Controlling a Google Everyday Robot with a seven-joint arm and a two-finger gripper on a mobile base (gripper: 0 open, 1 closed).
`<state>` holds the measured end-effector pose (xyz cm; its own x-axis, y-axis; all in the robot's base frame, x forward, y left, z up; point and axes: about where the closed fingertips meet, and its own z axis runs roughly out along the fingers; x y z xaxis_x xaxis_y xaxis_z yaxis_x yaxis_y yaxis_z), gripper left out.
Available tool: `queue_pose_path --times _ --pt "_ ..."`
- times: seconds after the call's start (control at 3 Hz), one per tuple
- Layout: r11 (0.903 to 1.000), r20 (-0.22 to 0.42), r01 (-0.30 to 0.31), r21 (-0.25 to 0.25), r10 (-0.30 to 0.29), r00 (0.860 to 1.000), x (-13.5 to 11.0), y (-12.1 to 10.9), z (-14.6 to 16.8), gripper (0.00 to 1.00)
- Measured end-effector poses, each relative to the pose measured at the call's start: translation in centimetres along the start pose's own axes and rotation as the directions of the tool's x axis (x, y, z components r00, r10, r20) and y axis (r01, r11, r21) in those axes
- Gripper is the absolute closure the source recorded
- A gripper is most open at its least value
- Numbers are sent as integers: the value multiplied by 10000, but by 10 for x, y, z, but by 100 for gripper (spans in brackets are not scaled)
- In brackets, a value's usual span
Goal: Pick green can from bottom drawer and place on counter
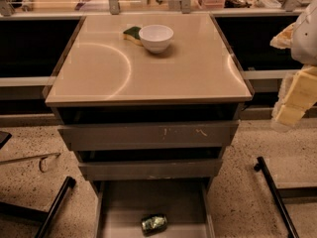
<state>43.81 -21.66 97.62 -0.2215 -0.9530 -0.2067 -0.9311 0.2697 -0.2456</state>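
The green can (154,224) lies on its side on the floor of the open bottom drawer (130,202), near the drawer's front edge at the bottom of the view. The beige counter (163,68) tops the grey cabinet above it. My gripper (292,100) hangs at the right edge of the view, beside the counter's right side and well above and to the right of the can. It holds nothing that I can see.
A white bowl (156,37) and a green-yellow sponge (132,33) sit at the back of the counter. Two scuffed grey drawers (148,135) are above the bottom one. Black bars (275,195) lie on the speckled floor at both sides.
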Motion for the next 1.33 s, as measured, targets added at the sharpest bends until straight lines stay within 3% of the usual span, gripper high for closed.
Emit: queue_pose_path --times 0.33,0.67,1.0,1.33 --pt "10000 0 0 0 0 10000 0 0 0 0" --pt "9989 244 -399 -243 405 9989 6 8 34 0" --pt "9902 343 -1012 -967 1049 9939 17 42 112 0" --pt "9903 350 -1009 -950 1046 9939 16 41 111 0"
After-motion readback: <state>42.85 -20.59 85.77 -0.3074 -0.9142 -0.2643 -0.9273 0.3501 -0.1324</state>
